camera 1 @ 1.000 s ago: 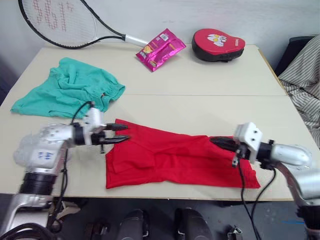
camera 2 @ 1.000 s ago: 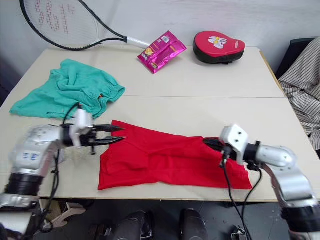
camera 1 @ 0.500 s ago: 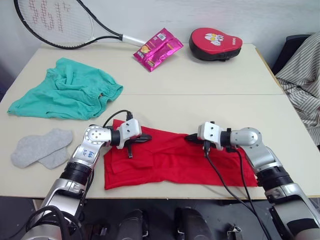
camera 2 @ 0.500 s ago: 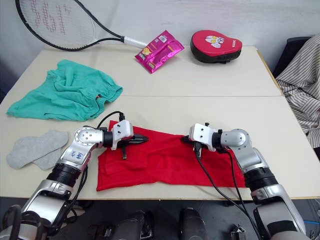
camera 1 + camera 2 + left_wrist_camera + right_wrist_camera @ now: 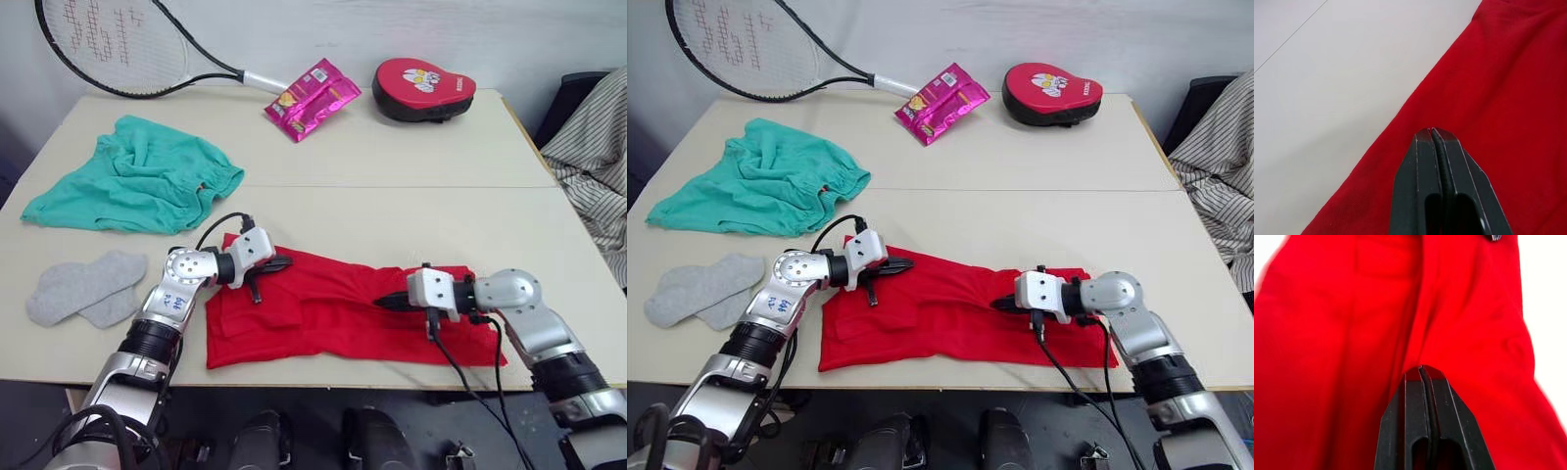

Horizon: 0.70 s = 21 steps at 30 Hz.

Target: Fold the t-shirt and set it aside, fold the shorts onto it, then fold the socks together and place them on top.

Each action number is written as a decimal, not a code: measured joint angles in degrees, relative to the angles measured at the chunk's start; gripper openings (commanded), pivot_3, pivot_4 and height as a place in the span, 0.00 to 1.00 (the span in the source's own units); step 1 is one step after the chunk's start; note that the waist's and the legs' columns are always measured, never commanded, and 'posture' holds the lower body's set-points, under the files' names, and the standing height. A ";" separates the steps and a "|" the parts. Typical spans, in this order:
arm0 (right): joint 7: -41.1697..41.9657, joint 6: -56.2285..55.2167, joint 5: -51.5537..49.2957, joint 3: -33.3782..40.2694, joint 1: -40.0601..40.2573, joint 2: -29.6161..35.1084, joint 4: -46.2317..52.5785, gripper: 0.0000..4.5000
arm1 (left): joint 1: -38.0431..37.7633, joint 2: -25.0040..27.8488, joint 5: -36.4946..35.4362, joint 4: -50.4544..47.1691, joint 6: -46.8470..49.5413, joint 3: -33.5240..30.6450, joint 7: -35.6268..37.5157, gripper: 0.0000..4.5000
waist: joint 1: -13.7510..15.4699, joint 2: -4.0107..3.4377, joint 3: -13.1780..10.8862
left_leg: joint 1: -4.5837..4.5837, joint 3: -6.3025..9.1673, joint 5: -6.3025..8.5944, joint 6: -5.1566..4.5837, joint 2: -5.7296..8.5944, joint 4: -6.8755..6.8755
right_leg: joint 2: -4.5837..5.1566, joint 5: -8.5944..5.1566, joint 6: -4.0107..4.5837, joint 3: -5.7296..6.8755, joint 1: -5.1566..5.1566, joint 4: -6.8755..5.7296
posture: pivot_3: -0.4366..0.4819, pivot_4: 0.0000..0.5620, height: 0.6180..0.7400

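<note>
R claw (image 5: 384,302): fingers pressed flat together, nothing seen between them; tips low over the t-shirt's right half, pointing toward L claw.
L claw (image 5: 286,262): fingers also closed tight, no cloth pinched as far as wrist view shows; tips over the shirt's far-left edge, pointing toward R claw.
t-shirt (image 5: 333,311): red, lying long and flat w/ creases along near table edge; runs under both claws, from below L claw out past R claw's wrist. In L wrist view the cloth edge cuts diagonally just beside the tips, bare table beyond.
table (image 5: 392,211): beige, seam line running across just beyond both claws.
socks (image 5: 83,287): grey pair, overlapping, left of L claw, beside that arm's elbow, apart from shirt.
shorts (image 5: 137,176): teal, rumpled, beyond and left of L claw, well apart from shirt.
snack packet (image 5: 313,97): pink, far side, beyond L claw.
mitt (image 5: 424,87): red padded, far side, beyond R claw.
racket (image 5: 118,44): far-left corner, head off table edge, grip end near packet.
striped cloth (image 5: 593,147): off table, right of R arm.
</note>
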<state>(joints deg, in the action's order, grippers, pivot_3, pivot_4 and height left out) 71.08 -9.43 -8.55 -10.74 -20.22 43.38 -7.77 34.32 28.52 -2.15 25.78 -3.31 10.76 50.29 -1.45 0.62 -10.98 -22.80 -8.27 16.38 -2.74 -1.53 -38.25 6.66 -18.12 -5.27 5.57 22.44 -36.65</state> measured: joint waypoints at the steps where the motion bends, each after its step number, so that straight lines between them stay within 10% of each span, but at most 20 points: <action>1: 0.18 0.64 -0.57 0.79 1.52 1.26 1.37 0.00 | -0.11 -0.01 0.00 0.01 -0.15 -0.03 -0.10 0.01 | 0.01 0.00 0.00 | 0.03 0.00 0.01 0.01 0.00 0.02 | 0.00 0.00 0.00 -0.09 -0.01 0.00 | 0.48 0.27 1.00; 10: -2.45 11.65 -8.07 16.35 20.70 10.19 13.47 0.00 | -2.31 0.17 -2.25 1.19 -6.63 -2.01 3.88 0.01 | -0.10 0.07 0.06 | 0.21 -0.09 0.09 0.08 -0.03 0.21 | -0.01 -0.01 0.03 -0.28 -0.07 0.11 | 0.48 0.27 1.00; 15: -11.96 19.90 -13.81 22.46 15.32 5.17 17.82 0.00 | -2.35 -2.41 -4.10 -3.89 -4.42 0.31 9.17 0.01 | 0.10 0.07 0.05 | 0.18 -0.09 0.09 0.09 -0.03 0.19 | 0.00 -0.01 0.04 -0.30 -0.03 0.12 | 0.48 0.27 1.00; 21: -16.16 18.23 -4.09 12.91 9.05 2.10 11.68 0.00 | 1.22 -6.26 0.86 -2.51 -2.34 5.67 8.43 0.01 | 1.25 0.09 0.06 | -0.04 -0.16 0.11 0.00 0.03 0.15 | -0.03 -0.01 0.04 -0.28 0.13 0.19 | 0.48 0.27 1.00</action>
<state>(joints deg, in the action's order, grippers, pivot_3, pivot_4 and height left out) 54.92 8.80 -12.64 2.17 -11.17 45.48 3.91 35.54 22.25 -1.29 23.27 -5.65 16.43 58.73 -0.20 0.71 -10.92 -22.84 -8.43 16.49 -2.74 -1.51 -38.09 6.63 -18.12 -5.24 5.29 22.57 -36.46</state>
